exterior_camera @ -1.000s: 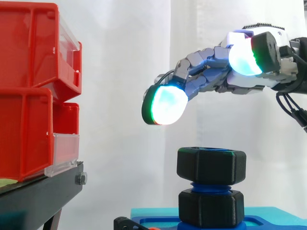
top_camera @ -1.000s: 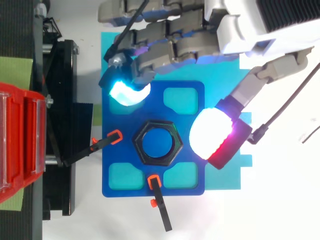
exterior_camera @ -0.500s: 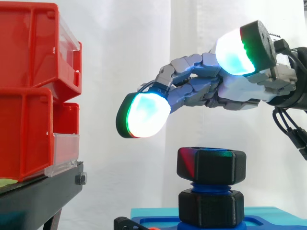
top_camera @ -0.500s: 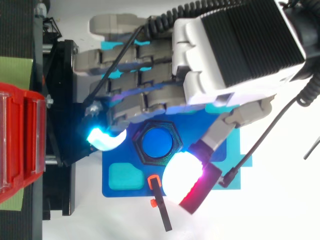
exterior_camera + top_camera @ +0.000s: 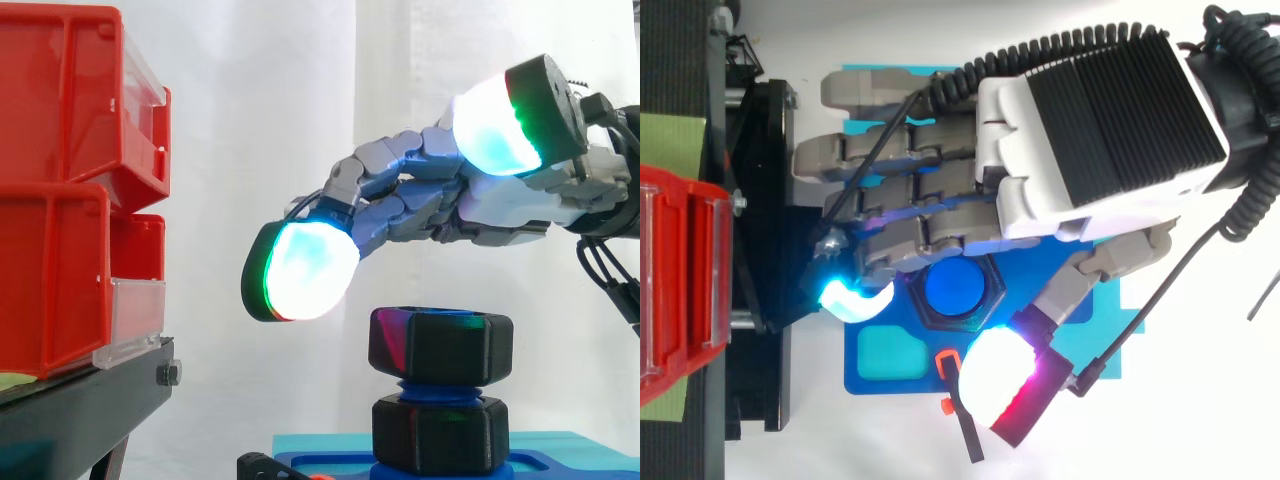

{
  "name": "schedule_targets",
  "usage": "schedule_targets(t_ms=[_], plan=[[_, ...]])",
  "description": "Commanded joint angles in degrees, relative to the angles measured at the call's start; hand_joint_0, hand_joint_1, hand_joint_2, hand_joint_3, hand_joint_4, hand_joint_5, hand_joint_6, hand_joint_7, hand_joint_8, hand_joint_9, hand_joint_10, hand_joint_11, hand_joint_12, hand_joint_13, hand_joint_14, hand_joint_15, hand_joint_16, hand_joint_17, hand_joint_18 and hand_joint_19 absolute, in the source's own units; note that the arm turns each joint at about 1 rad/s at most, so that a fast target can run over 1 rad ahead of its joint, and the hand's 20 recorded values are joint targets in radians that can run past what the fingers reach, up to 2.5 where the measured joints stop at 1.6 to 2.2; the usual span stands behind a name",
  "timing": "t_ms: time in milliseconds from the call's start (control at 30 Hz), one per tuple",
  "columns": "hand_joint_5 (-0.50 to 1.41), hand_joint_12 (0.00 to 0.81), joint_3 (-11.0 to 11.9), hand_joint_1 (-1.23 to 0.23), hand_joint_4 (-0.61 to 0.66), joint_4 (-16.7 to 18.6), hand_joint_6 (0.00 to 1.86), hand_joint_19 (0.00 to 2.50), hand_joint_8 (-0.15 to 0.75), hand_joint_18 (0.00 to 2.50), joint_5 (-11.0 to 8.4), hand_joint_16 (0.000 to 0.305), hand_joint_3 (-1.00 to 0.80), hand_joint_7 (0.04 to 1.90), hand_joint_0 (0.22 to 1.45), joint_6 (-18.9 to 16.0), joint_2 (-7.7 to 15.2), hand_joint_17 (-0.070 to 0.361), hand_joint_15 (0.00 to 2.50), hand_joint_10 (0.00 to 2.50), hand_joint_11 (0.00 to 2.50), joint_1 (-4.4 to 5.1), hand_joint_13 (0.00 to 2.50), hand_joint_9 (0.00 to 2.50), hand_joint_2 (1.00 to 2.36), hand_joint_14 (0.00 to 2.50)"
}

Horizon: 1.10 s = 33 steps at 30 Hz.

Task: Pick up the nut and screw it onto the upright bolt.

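A black hexagonal nut (image 5: 441, 346) sits on top of the upright blue bolt (image 5: 956, 288), above a second black nut (image 5: 438, 433) at the bolt's foot. The bolt stands on a blue plate (image 5: 885, 375). My hand (image 5: 500, 200) hovers a little above the upper nut, apart from it. Its fingers (image 5: 300, 271) stretch out to the left past the nut with glowing pads, and the thumb (image 5: 1005, 385) reaches out at the near side. Nothing is held. In the top view the palm (image 5: 1090, 130) covers the far part of the plate and the fingers overlap the nut's rim.
Red bins (image 5: 70, 190) stand stacked on a black stand (image 5: 80, 410) at the left, close to the fingertips. Small orange-tipped clamps (image 5: 950, 385) hold the blue plate, which lies on a cyan sheet (image 5: 320, 442). A white curtain hangs behind.
The hand has moved from behind the bolt to above it, towards the bins and a little lower. The thumb has swung to the near side of the nut. The nut has not moved.
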<state>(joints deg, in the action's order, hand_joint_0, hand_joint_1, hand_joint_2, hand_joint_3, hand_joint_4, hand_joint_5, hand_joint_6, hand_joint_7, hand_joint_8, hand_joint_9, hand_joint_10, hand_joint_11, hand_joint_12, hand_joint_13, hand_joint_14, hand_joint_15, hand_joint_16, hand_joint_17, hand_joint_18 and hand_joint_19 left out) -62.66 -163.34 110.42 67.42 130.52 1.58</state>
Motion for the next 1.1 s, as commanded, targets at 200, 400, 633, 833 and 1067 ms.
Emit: schedule_targets(t_ms=[200,400,633,833,1067], plan=[[-0.20,0.323,0.00,-0.07,0.17,-0.75,0.50,0.00,0.223,0.00,-0.03,0.042,-0.50,0.63,0.47,0.17,0.00,0.094,0.00,0.00,0.00,-0.17,0.00,0.27,1.00,0.00],[-0.19,0.319,0.00,-0.08,0.19,-0.84,0.50,0.00,0.230,0.00,0.15,0.041,-0.50,0.70,0.47,0.43,0.00,0.093,0.00,0.00,0.00,-0.35,0.00,0.29,1.00,0.00],[-0.17,0.311,0.00,-0.10,0.22,-1.80,0.50,0.00,0.244,0.00,0.76,0.039,-0.50,0.82,0.47,0.34,0.00,0.088,0.00,0.00,0.00,-0.44,0.02,0.35,1.00,0.00],[-0.16,0.306,0.00,-0.12,0.23,-1.54,0.50,0.00,0.247,0.00,0.59,0.038,-0.50,0.84,0.48,0.43,0.00,0.086,0.00,0.00,0.00,-0.52,0.03,0.37,1.00,0.00],[-0.15,0.301,0.00,-0.15,0.25,-1.72,0.50,0.00,0.260,0.00,0.76,0.037,-0.50,0.84,0.48,0.43,0.00,0.083,0.00,0.00,0.00,-0.70,0.07,0.43,1.00,0.00]])
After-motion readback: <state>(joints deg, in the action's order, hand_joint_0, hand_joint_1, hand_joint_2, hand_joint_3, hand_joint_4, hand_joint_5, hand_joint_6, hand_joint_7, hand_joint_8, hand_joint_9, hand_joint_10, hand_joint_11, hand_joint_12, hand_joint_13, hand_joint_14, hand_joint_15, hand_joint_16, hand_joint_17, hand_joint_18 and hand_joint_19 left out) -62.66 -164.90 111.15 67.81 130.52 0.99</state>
